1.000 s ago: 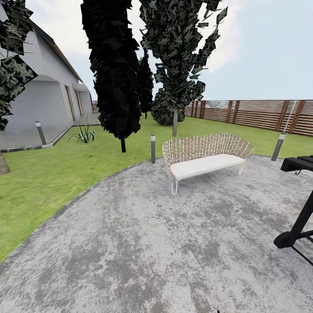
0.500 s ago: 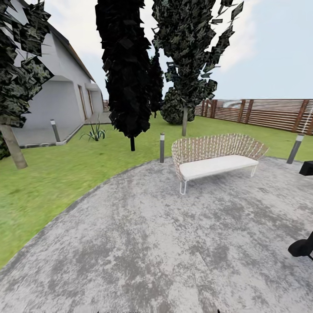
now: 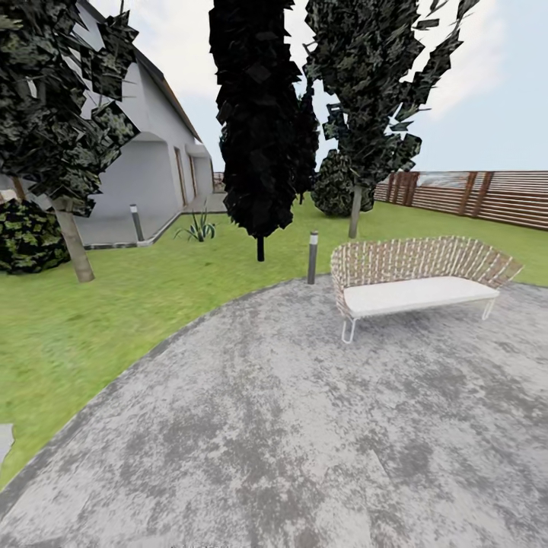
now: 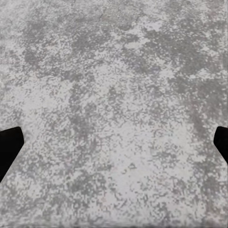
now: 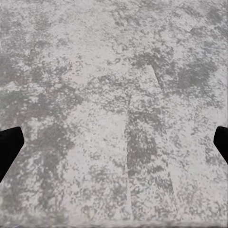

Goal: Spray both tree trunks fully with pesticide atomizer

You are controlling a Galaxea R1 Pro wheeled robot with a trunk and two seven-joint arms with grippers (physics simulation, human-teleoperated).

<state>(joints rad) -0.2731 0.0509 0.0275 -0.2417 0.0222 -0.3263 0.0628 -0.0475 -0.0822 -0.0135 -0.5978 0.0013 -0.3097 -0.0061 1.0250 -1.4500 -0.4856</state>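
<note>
A broad apron of mottled grey stone paving [image 3: 304, 426] fills the near ground of the garden, curving against a green grass lawn [image 3: 99, 320] that runs from 9 o'clock round to 1 o'clock. One woven wicker bench with a white seat cushion [image 3: 417, 283] stands on the paving at 1 o'clock. Two short grey bollard lights show: one [image 3: 312, 257] at the paving's edge at 12 o'clock, another [image 3: 137, 222] by the white gabled house [image 3: 144, 167] at 10 o'clock. Two pale-trunked trees with dark green jagged foliage rise from the lawn, one [image 3: 72, 243] at 10 o'clock, one [image 3: 355, 211] at 12 o'clock; one black cypress-like tree [image 3: 260, 129] stands between them. A brown slatted wooden fence [image 3: 472, 196] closes the far side at 2 o'clock. In each wrist view the left gripper [image 4: 114, 147] and right gripper [image 5: 114, 147] hang over bare paving, black fingertips spread wide at the frame edges, holding nothing
</note>
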